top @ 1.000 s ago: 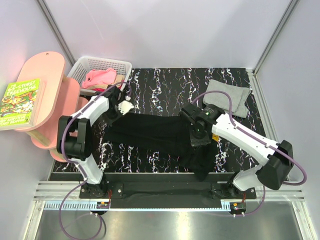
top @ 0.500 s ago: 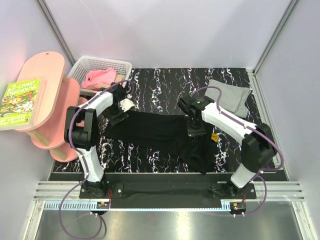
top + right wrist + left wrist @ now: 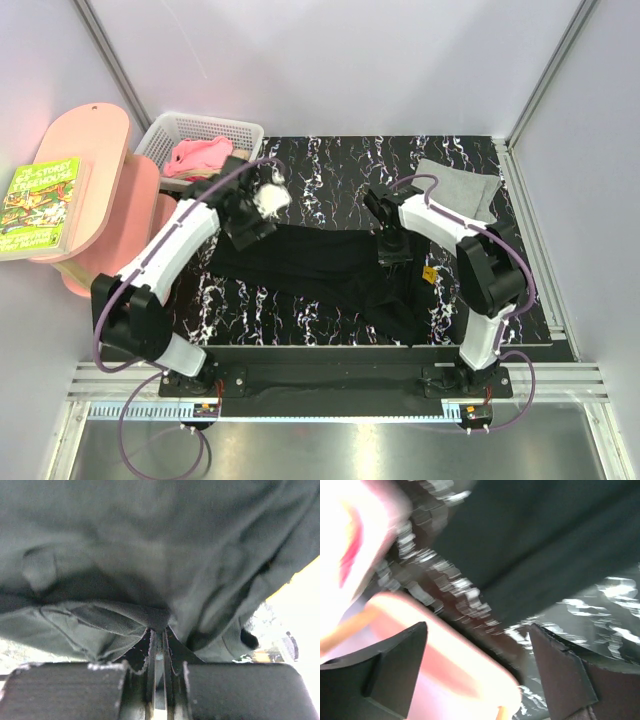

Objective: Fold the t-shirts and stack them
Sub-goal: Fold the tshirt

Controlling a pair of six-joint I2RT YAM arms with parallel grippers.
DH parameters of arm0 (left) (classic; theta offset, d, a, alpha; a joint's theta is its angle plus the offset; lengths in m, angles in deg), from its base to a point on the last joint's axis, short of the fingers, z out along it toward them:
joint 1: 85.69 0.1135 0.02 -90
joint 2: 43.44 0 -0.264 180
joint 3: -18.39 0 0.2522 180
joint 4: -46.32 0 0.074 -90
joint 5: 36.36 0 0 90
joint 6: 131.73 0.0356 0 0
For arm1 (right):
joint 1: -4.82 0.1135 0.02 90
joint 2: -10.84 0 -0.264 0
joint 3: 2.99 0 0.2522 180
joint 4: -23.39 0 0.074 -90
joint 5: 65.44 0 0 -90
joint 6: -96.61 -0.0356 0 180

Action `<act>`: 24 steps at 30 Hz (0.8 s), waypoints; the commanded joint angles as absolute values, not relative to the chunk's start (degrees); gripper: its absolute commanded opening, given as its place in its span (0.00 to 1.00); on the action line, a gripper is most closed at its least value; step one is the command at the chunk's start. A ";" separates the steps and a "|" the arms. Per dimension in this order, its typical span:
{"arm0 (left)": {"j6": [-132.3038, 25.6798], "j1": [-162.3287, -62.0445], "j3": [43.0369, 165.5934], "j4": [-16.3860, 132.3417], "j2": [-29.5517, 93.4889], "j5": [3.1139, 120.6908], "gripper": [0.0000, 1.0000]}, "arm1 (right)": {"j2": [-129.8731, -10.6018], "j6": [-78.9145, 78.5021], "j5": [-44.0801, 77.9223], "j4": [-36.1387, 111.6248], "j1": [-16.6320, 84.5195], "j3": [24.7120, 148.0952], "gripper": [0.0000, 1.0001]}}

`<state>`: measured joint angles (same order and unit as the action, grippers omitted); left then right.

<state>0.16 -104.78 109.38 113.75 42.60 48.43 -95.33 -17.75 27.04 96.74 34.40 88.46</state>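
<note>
1. L gripper: fingers wide apart, nothing betw them. Wrist view is motion-blurred.
2. Black t-shirt: its left end lies just beyond the L fingertips, not touching them. From above it's spread left-to-right across the mid of the black marbled table. One part reaches toward the near edge, on the near side of the R fingers.
3. R gripper: fingers together, clamped on a fold of the black t-shirt. Cloth bunches right at the tips & fills the wrist view beyond them.
4. Grey t-shirt: folded, flat, beyond & to the right of the R fingers, apart from them, at the table's far-right corner.
5. White basket w/ a pink t-shirt inside: near, beyond & to the left of the L fingers.
6. Pink shelf unit: left of the L fingers, on the table. A picture book lies flat on top.
7. L wrist view: a rounded pink edge shows below, betw the two fingers. Too blurred to say what it is.
</note>
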 commanded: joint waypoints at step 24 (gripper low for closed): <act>-0.42 -103.35 100.88 110.09 57.81 52.06 0.79 | -73.83 -22.83 13.86 91.56 31.27 85.67 1.00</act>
<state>-0.81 -104.65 100.98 111.08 59.96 51.49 -85.58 -19.59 23.68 92.26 28.41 92.50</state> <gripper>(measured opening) 0.788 0.994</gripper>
